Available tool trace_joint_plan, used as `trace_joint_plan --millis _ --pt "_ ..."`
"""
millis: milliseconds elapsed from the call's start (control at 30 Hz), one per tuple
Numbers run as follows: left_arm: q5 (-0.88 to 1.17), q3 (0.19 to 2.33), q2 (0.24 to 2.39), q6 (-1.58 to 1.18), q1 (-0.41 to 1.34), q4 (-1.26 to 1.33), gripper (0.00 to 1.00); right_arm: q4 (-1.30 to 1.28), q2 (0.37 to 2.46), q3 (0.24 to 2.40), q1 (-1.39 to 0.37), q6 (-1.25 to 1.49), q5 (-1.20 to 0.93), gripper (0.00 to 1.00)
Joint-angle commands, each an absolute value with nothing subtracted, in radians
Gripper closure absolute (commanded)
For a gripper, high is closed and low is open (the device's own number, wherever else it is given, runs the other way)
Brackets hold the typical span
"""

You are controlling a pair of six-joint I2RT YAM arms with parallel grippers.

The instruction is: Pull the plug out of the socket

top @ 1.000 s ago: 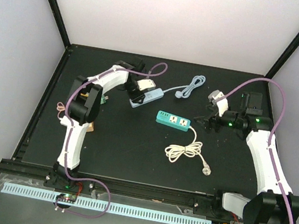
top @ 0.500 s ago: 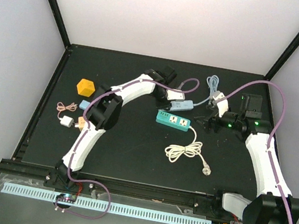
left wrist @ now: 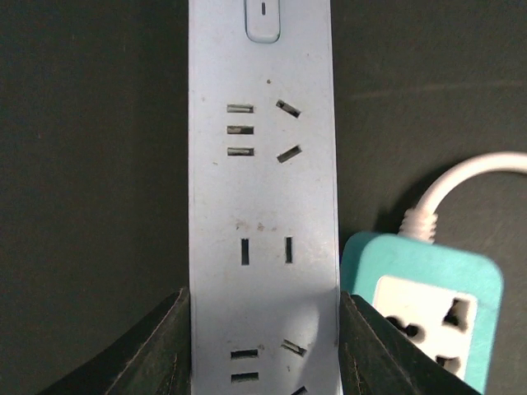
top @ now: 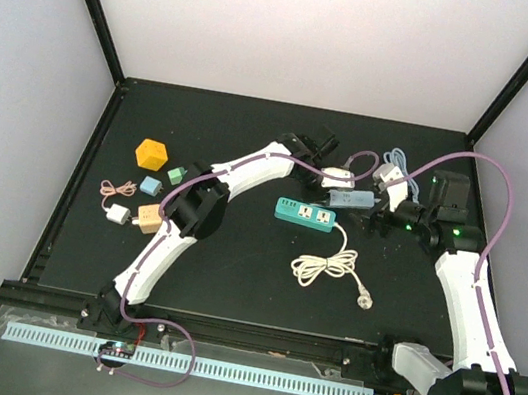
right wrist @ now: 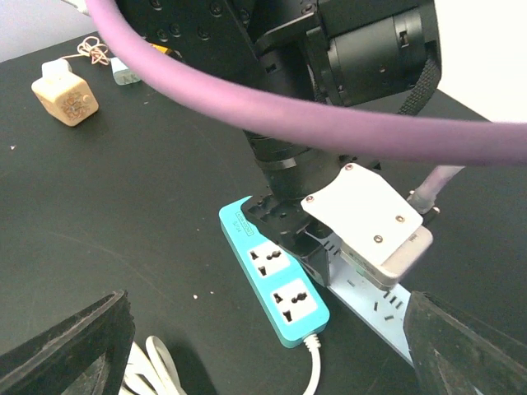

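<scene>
A light-blue power strip (left wrist: pixel 263 206) is held up off the black table (top: pixel 231 273), and my left gripper (left wrist: pixel 263 333) is shut across its width, one finger (left wrist: pixel 156 350) on each long edge. The sockets that show are empty; the same strip shows in the top view (top: pixel 353 199) and the right wrist view (right wrist: pixel 387 309). A teal power strip (top: pixel 304 213) lies right beside it. Its white cord (top: pixel 323 266) ends in a plug (top: pixel 366 298) lying loose on the table. My right gripper (right wrist: pixel 265 333) hovers open and empty, just right of both strips (top: pixel 379 220).
An orange block (top: pixel 151 154), small green (top: pixel 176 174) and light-blue cubes (top: pixel 150 185), a tan adapter (top: pixel 147 218) and a white adapter (top: pixel 116 214) with a pink cable sit at the left. A blue-white cable (top: pixel 396 162) lies behind the right gripper.
</scene>
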State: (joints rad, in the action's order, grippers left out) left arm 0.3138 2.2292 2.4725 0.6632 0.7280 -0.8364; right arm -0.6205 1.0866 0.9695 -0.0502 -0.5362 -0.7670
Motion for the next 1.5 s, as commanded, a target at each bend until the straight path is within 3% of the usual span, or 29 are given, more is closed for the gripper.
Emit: trace_joint_plan --millis 0,100,333,533,900,1200,1467 --pt "0.37 2.297 2.434 0.617 0.732 -0.801 0.49 -0.648 1.104 0.975 -0.047 -0.59 -0.804 0.08" --pt "0.349 2.292 2.395 0.599 0.724 -0.821 0.25 -0.732 1.136 1.009 -0.047 -0.683 -0.786 0.08" --pt "0.341 2.252 2.263 0.525 0.661 -0.854 0.01 -0.916 1.218 1.098 -0.06 -0.8 -0.702 0.08" --pt "0.359 2.18 2.086 0.435 0.537 -0.953 0.01 -0.939 1.311 1.107 -0.234 -0.801 -0.579 0.1" --pt "0.446 1.6 1.659 0.426 0.352 -0.885 0.01 -0.915 1.578 1.105 -0.576 -0.796 -0.364 0.14" --pt "0.447 1.377 1.483 0.456 0.312 -0.888 0.01 -0.858 1.721 1.074 -0.576 -0.832 -0.213 0.2" --pt "0.449 1.297 1.409 0.486 0.222 -0.905 0.01 -0.887 1.682 0.991 -0.356 -0.987 -0.092 0.26"
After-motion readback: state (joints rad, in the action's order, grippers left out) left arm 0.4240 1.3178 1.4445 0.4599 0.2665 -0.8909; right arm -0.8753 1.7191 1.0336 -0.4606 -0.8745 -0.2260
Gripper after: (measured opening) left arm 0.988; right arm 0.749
